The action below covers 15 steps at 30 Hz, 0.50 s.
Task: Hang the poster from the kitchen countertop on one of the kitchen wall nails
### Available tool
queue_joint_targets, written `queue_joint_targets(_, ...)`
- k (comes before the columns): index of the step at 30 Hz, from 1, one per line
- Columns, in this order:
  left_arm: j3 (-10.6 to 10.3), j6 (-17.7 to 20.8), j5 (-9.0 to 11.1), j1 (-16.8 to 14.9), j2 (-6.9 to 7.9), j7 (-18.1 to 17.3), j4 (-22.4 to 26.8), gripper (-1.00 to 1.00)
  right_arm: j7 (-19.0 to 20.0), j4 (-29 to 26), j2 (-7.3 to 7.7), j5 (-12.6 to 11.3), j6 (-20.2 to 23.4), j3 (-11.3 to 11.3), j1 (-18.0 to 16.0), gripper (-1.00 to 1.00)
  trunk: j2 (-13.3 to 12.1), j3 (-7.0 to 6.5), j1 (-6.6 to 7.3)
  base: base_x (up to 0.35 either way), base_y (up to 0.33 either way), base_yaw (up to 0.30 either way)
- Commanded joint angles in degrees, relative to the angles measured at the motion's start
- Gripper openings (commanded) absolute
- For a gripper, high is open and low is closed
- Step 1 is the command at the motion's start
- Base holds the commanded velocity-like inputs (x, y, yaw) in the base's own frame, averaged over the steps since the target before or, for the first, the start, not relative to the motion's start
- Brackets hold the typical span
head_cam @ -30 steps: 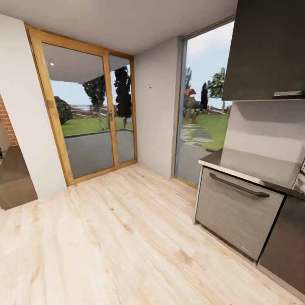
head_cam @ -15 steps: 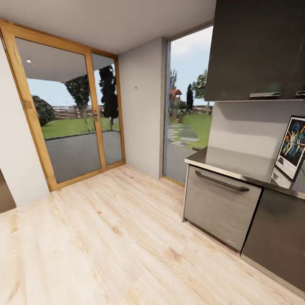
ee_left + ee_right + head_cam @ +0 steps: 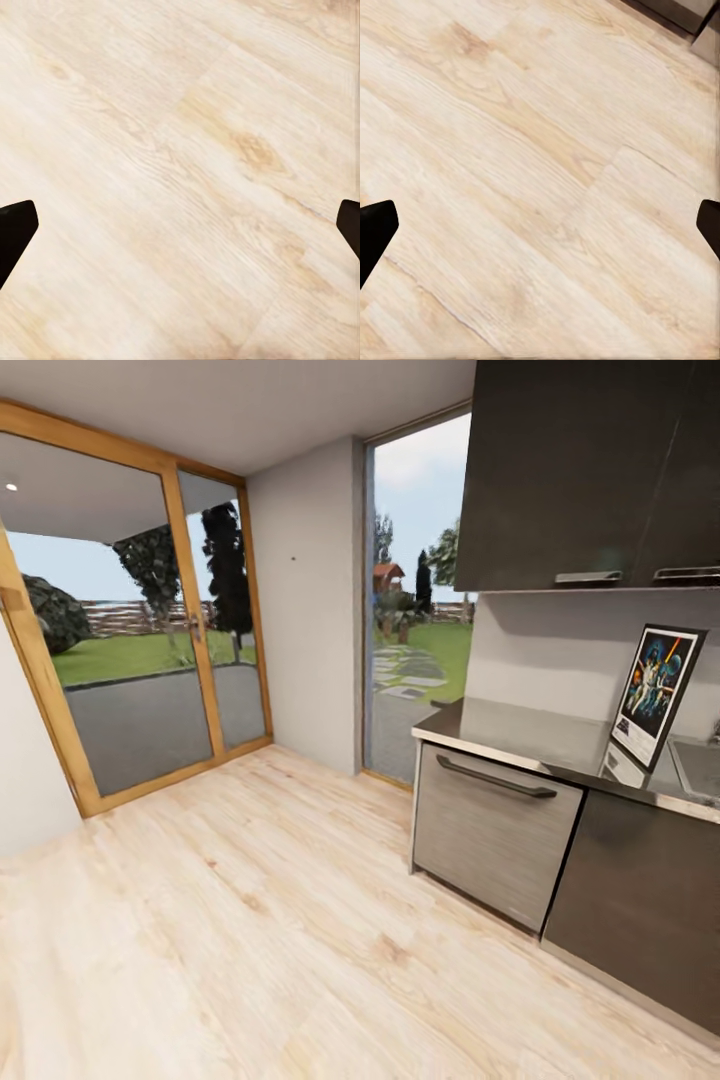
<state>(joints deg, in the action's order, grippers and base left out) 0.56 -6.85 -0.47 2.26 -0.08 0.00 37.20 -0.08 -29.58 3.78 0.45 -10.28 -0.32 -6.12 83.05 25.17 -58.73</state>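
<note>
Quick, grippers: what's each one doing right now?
Left gripper: open, holding nothing, fingertips spread wide over the wooden floor.
Right gripper: open, holding nothing, also over the floor.

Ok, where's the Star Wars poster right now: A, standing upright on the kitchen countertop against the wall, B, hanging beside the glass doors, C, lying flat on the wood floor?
A: the poster stands upright on the kitchen countertop, leaning back against the grey wall under the dark upper cabinets.

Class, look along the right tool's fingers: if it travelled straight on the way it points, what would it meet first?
Most likely the light wooden floor. The right tool is open, nothing lies between its fingers, though how far off the floor is stays unclear.
</note>
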Motion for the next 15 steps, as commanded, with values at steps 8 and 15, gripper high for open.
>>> queue_joint_targets(8,0.06,-0.09,-0.05,0.02,-0.01,0.0,0.07,1.0,-0.01,0.05,0.0,0.04,-0.18,-0.11,-0.04,1.0,0.03,0.68,0.0,0.0,0.0,-0.165)
queue_joint_targets(15,0.06,-0.09,-0.05,0.02,-0.01,0.0,0.07,1.0,0.02,0.05,0.0,0.0,-0.15,-0.04,-0.04,1.0,0.03,0.81,0.0,0.0,0.0,-0.051)
